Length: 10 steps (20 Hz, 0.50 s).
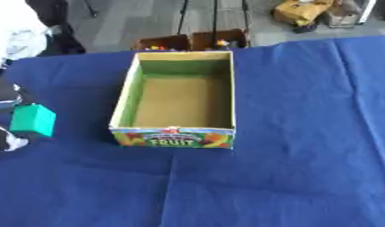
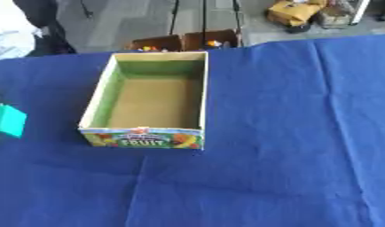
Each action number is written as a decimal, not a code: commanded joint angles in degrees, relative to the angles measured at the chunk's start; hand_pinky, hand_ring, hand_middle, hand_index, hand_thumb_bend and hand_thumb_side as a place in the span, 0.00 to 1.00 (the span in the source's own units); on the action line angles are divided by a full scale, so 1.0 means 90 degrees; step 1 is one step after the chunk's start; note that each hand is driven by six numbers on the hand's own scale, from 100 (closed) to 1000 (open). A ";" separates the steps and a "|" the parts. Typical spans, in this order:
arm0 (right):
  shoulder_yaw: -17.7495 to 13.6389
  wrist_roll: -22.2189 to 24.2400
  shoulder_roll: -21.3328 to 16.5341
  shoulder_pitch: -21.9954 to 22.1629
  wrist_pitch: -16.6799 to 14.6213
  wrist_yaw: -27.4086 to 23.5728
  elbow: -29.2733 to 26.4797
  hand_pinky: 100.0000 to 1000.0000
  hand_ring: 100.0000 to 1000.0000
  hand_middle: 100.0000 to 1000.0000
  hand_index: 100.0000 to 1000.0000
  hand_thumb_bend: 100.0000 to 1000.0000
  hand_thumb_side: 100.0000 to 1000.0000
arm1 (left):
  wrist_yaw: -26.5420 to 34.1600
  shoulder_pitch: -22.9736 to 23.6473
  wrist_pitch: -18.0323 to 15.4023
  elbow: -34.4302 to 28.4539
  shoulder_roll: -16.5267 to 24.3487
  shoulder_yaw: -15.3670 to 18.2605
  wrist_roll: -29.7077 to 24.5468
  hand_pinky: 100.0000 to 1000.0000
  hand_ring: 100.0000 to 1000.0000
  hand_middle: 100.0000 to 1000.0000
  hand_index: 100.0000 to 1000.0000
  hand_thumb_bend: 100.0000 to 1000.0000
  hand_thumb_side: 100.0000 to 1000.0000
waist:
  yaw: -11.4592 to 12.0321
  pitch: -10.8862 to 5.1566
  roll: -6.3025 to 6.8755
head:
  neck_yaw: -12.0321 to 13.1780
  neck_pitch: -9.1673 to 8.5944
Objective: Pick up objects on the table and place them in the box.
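An open cardboard box (image 1: 176, 137) with "FRUIT" printed on its front wall stands on the blue tablecloth (image 1: 304, 133), a little left of centre; its inside shows only bare cardboard. A teal green block (image 1: 33, 120) hangs at the left edge, level with the box's front. My left hand (image 1: 5, 104) comes in from the left edge with its fingers curled round the block from above and below; most of the hand is cut off by the edge. My right hand shows in neither view.
Beyond the table's far edge stand two small brown cartons (image 1: 192, 42) with colourful items inside. A yellow object (image 1: 300, 11) lies on the floor further back. A person in white (image 1: 17, 31) stands at the far left corner.
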 commanded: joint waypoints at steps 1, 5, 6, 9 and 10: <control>-0.0039 0.0024 -0.0139 -0.0046 -0.0010 -0.0063 -0.0129 0.63 0.63 0.44 0.65 0.00 0.77 | 0.0240 -0.0330 -0.0083 -0.0210 0.0123 0.0059 0.0034 0.39 0.58 0.63 0.70 0.00 0.33 | 0.0008 -0.0197 0.0011 | -0.0129 -0.0044; 0.0007 0.0047 -0.0146 -0.0016 -0.0009 -0.0077 -0.0129 0.63 0.63 0.44 0.65 0.00 0.76 | 0.0620 -0.1189 -0.0246 -0.0439 -0.0097 -0.0131 -0.0051 0.38 0.57 0.63 0.69 0.00 0.31 | 0.0016 -0.0296 0.0052 | -0.0166 0.0058; 0.0020 0.0060 -0.0144 -0.0006 -0.0008 -0.0083 -0.0129 0.63 0.63 0.44 0.65 0.00 0.76 | 0.0688 -0.1438 -0.0284 -0.0442 -0.0192 -0.0199 -0.0097 0.38 0.57 0.63 0.69 0.00 0.31 | 0.0017 -0.0318 0.0063 | -0.0175 0.0076; 0.0048 0.0092 -0.0143 0.0010 -0.0008 -0.0105 -0.0129 0.63 0.63 0.44 0.65 0.00 0.76 | 0.0798 -0.2025 -0.0370 -0.0326 -0.0442 -0.0352 -0.0193 0.37 0.57 0.62 0.69 0.00 0.30 | -0.0005 -0.0364 0.0099 | -0.0191 0.0099; 0.0057 0.0104 -0.0145 0.0014 -0.0010 -0.0114 -0.0129 0.63 0.63 0.44 0.65 0.00 0.76 | 0.0812 -0.2196 -0.0396 -0.0251 -0.0521 -0.0399 -0.0209 0.37 0.57 0.62 0.69 0.00 0.30 | -0.0019 -0.0377 0.0114 | -0.0184 0.0105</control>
